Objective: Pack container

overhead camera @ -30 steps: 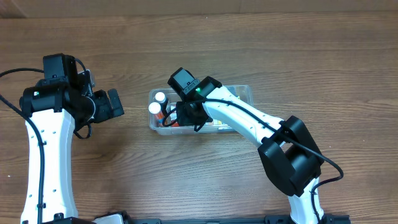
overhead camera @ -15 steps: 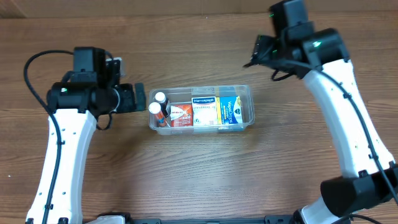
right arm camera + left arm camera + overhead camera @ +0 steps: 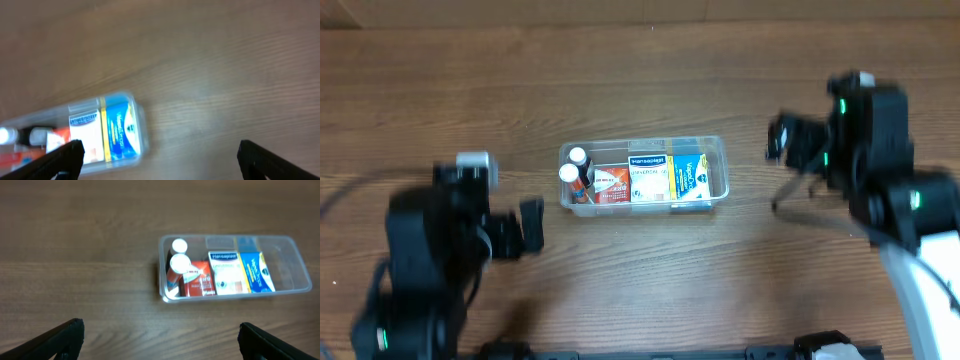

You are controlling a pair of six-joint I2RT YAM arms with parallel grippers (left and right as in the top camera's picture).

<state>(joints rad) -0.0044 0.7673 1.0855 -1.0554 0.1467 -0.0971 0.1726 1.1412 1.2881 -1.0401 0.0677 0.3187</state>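
The clear container lies at mid-table and holds two white-capped bottles, a red box, a white box and a blue-and-yellow box. My left gripper is open and empty, high at the front left, well clear of the tub. In the left wrist view the container sits ahead of the wide-spread left gripper. My right gripper is open and empty, to the right of the tub. The right wrist view shows the container's end at lower left, by the right gripper.
Bare brown wooden tabletop surrounds the tub on all sides. Both arms are blurred in the overhead view. The left arm's body fills the front left corner and the right arm's body fills the right edge.
My right gripper has let go inside the tub, opened, lifted out and swung away to the right. My left arm has pulled back toward the front left.
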